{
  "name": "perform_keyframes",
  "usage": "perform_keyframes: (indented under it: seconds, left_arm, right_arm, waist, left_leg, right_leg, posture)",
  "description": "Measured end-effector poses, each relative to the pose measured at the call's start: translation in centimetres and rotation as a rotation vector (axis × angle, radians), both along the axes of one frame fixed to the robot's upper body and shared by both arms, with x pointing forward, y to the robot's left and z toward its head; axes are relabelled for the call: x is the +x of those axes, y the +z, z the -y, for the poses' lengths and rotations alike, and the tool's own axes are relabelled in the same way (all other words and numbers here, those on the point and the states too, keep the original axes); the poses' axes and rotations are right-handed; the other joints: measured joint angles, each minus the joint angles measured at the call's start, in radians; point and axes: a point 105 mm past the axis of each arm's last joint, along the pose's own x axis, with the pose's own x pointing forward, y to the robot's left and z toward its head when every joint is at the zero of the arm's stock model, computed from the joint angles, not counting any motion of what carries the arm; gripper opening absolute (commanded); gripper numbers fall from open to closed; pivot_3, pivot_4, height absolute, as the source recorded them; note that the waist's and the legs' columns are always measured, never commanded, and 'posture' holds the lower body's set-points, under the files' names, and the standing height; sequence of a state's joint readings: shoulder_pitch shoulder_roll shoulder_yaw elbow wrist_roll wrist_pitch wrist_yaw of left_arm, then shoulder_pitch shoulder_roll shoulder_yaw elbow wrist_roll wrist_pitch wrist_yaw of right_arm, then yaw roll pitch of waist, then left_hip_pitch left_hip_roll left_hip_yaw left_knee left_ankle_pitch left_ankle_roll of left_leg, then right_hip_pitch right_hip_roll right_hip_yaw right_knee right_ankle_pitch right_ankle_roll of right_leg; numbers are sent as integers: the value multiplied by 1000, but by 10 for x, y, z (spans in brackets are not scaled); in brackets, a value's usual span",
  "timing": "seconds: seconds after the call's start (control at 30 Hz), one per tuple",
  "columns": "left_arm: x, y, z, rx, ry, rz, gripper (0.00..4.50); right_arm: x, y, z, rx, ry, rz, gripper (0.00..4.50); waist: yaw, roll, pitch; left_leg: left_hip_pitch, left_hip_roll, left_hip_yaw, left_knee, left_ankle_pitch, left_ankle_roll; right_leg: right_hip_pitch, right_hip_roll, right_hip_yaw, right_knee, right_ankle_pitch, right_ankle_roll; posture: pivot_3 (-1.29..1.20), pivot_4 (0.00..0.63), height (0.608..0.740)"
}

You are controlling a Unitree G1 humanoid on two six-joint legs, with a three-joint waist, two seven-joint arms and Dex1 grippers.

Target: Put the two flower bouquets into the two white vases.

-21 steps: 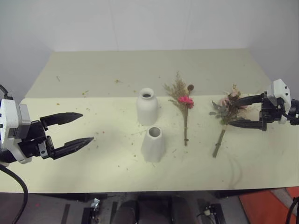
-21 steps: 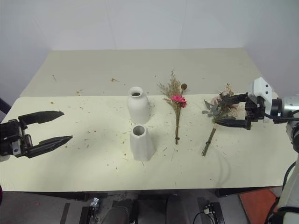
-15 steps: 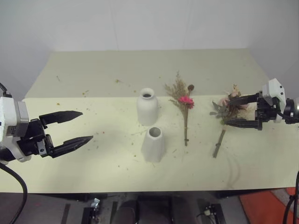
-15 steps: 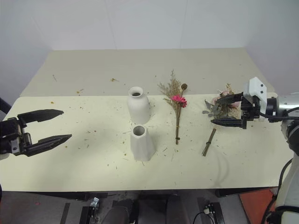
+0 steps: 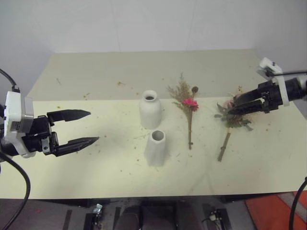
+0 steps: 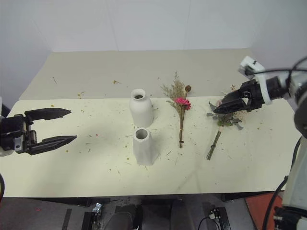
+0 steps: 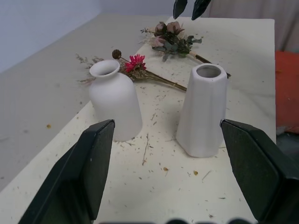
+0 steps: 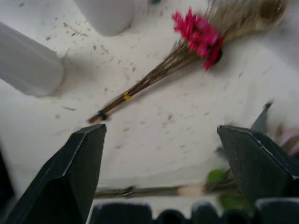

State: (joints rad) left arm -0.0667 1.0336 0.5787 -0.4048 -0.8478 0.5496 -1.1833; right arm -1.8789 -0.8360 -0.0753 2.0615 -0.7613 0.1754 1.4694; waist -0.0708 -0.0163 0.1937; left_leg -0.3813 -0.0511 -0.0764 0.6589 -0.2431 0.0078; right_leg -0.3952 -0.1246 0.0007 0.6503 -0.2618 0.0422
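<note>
I stand at a pale yellow table (image 5: pixel 96 177) with a plain white wall (image 5: pixel 144 24) behind it. Little dry crumbs and bits of stalk (image 5: pixel 125 165) are spread all over the top. An orange patch of floor (image 5: pixel 276 211) shows low down at the right corner.

On the left, my left gripper (image 5: pixel 89 128) hangs over the table edge with its two black fingers spread wide. It holds nothing. It points toward the two vases, which are well apart from it.

Near the middle stand the two white vases, both upright. The bottle-shaped vase (image 5: pixel 150 109) is farther back. The faceted vase (image 5: pixel 157 148) is just in front of it, nearer to me. They are close together, but I cannot tell if they touch.

Just to the right of the vases lies the tan bouquet (image 5: pixel 189 109). It is flat on the table, with its bright pink daisy and brown pod at the far end and its thin stems pointing back toward me.

Farther right lies the pink rose bouquet (image 5: pixel 232 117), also flat, with its stem slanting toward me.

My right gripper (image 5: pixel 229 108) comes in from the right side, tipped down. Its fingers are wide apart. The tips are right over the flower heads of the pink rose bouquet. I cannot tell if they touch the flowers.
</note>
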Motion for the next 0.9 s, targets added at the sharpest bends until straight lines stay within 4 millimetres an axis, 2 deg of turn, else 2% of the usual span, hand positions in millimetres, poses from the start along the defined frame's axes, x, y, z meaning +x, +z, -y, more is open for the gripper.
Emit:
perform_keyframes:
  seconds: [0.1,0.27,0.43,0.63,0.9]
  left_arm:
    - [4,1,4,-4,-34,3,3901]
    - [14,9,14,-23,-101,20,3901]
    - [26,17,24,-29,-176,41,3901]
    - [35,13,30,-25,-229,20,3901]
    - [40,13,36,-28,-256,36,3901]
  right_arm:
    - [-7,-7,-7,-26,-104,-193,4465]
    - [-15,-17,-3,-69,-178,-321,4465]
    - [-22,-44,-3,-102,-223,-449,4465]
    - [-26,-51,3,-125,-357,-516,4465]
    - [-21,-81,0,-167,-623,-549,4465]
  waist:
    - [2,0,0]
    - [9,0,0]
    - [-1,-1,-1]
    - [-16,-1,-1]
    - [-25,-2,-2]
  left_leg:
    - [-9,-2,1,2,1,-1]
    - [-12,-3,2,2,2,-4]
    - [-11,-2,3,2,3,-4]
    - [-16,-2,6,2,7,-11]
    - [-17,-2,6,2,7,-11]
  right_leg:
    - [-12,-1,3,7,0,0]
    - [-17,-1,4,11,0,0]
    - [-19,-1,5,14,0,0]
    - [-27,0,8,17,0,0]
    - [-27,0,9,17,0,1]
  posture:
    - [0,150,740]
    - [0,150,740]
    - [0,150,740]
    - [0,150,740]
    - [0,150,740]
